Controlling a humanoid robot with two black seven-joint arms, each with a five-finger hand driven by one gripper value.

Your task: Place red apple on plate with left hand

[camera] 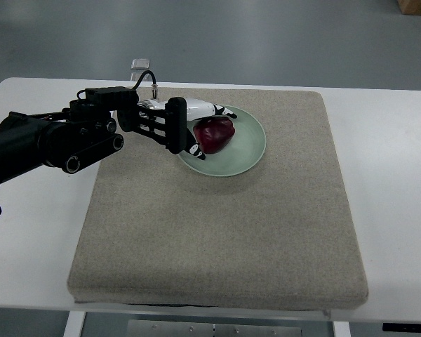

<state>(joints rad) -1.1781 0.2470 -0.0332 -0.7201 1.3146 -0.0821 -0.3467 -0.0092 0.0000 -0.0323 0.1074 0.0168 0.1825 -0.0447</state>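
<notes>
A dark red apple [215,135] lies on the pale green plate [247,151] at the back middle of the mat. My left hand [200,128] reaches in from the left over the plate's left side. Its white-tipped fingers [212,109] curl around the apple's top and left side, touching it. The apple rests on the plate's surface with the hand still closed around it. The right arm does not show.
The plate sits on a grey-beige fabric mat [217,225] that covers most of a white table [393,175]. A small clear clip-like object [141,66] stands at the table's far edge behind the arm.
</notes>
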